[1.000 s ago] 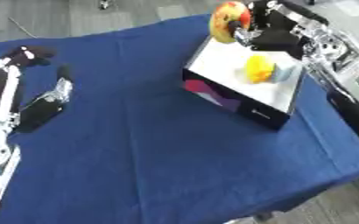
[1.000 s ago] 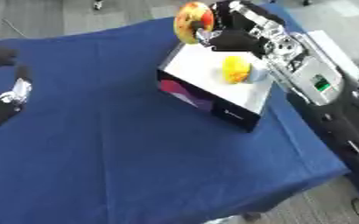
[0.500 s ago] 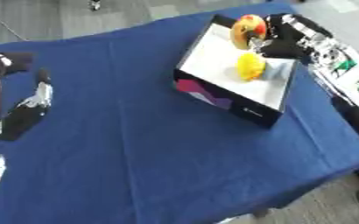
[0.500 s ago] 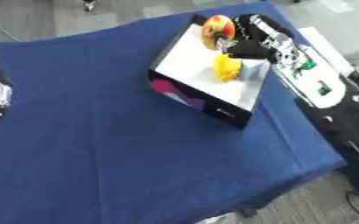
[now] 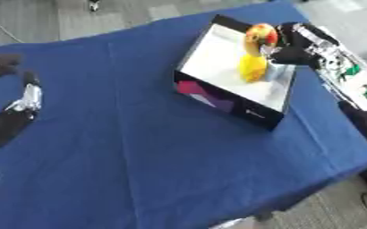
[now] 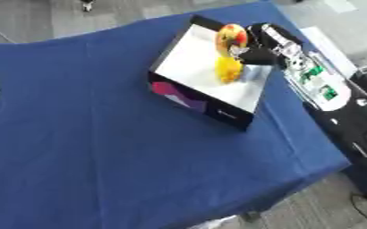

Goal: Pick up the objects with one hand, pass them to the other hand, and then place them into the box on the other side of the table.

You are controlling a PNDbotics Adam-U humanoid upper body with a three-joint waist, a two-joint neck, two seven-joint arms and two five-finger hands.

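A black-sided box with a white floor (image 5: pixel 218 62) stands on the blue cloth at the back right. Inside it lies a yellow fruit (image 5: pixel 252 68). Just above that fruit, over the box's right part, my right hand (image 5: pixel 292 47) is curled round a red-and-yellow apple (image 5: pixel 260 34). My left hand (image 5: pixel 18 114) rests far off at the left edge of the left eye view, fingers relaxed, holding nothing.
The blue cloth (image 5: pixel 139 147) covers the whole table; its front and right edges drop to grey floor. My right forearm (image 6: pixel 316 85) with a green marking runs along the table's right edge. The box's front wall bears a pink and purple print (image 5: pixel 210 96).
The camera has shifted. My right hand has brought the apple lower, from above the box's far rim to just over the yellow fruit inside. The left hand stays at the left edge.
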